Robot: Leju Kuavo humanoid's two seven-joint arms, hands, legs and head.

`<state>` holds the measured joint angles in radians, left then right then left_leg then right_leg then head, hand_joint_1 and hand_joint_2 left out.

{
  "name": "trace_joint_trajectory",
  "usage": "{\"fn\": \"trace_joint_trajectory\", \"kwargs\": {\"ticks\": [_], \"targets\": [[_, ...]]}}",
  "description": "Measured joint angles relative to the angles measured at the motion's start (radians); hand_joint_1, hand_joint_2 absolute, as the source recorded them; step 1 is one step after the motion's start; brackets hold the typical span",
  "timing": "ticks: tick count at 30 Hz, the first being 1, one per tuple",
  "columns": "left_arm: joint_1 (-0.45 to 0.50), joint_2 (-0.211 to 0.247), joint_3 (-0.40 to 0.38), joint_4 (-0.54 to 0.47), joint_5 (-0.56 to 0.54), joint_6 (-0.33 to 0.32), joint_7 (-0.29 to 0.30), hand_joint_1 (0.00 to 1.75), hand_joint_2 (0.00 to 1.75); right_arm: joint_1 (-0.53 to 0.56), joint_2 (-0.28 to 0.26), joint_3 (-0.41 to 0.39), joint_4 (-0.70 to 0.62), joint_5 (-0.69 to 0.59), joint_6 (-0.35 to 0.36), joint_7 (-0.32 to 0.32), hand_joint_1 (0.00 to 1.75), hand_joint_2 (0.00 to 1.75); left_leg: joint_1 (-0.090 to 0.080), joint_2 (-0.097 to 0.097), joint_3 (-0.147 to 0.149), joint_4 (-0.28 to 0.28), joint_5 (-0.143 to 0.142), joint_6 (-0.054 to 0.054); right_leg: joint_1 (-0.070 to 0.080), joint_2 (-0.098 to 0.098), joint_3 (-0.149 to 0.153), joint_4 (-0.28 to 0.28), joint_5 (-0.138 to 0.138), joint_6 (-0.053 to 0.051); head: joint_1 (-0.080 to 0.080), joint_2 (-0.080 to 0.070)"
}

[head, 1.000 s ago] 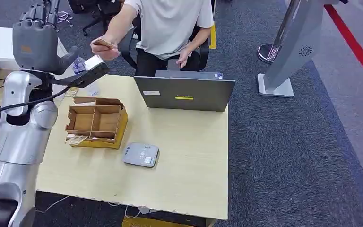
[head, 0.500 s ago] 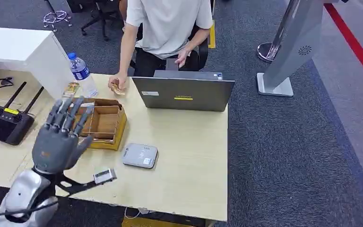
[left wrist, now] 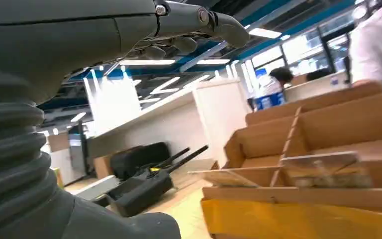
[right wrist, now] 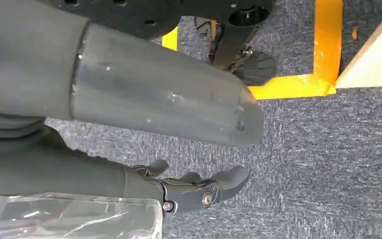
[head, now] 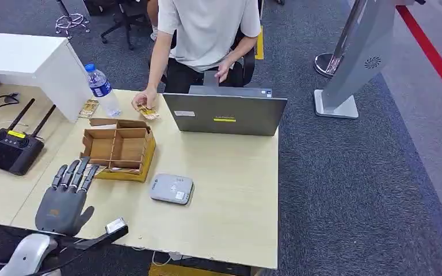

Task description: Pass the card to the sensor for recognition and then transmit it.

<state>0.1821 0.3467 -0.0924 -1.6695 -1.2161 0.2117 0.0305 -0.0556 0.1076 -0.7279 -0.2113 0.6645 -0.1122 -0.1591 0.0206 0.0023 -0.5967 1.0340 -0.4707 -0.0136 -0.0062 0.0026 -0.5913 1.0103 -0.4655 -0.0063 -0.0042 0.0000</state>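
The card (head: 147, 111) lies under the person's hand (head: 144, 102) at the far edge of the table (head: 230, 190), just beside the laptop (head: 224, 113) — it is not in my keeping. The sensor (head: 172, 188), the flat grey pad, sits near the middle of the table, just beside the cardboard tray (head: 118, 148).

My left hand (head: 64, 195) hovers over the near edge, fingers straight and spread, holding nothing. My right hand (right wrist: 199, 191) hangs by the floor with fingers loosely curled in, but it counts as open, and I see nothing in it.

I judge the step in hand to be fetching another card. More cards seem to lie in the tray's near slot, so I would come in low over its front wall and pinch one by its edge — not press it flat.

From the left wrist, the slot's contents (left wrist: 323, 169) are blurred and I cannot count them. The card's face is too small to read.
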Motion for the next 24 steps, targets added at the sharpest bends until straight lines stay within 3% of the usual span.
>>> {"fn": "trace_joint_trajectory", "kwargs": {"ticks": [13,24], "targets": [[-0.240,-0.077,0.012,0.239,-0.060,-0.014,0.000,0.00,1.75,-0.009,0.000,-0.005,0.000,0.032,0.014,0.008,0.00,0.00,0.000,-0.001,0.000,0.000,0.001,0.001,0.000,-0.001,0.000,0.000,0.002,0.000,0.000,0.000],[-0.301,-0.117,-0.011,0.305,-0.061,-0.022,0.000,0.00,1.75,-0.015,0.000,-0.005,0.000,0.036,0.018,0.012,0.00,0.00,0.000,-0.001,0.000,0.000,0.001,0.000,0.000,0.000,0.000,0.000,0.002,0.000,0.000,0.000]]}}
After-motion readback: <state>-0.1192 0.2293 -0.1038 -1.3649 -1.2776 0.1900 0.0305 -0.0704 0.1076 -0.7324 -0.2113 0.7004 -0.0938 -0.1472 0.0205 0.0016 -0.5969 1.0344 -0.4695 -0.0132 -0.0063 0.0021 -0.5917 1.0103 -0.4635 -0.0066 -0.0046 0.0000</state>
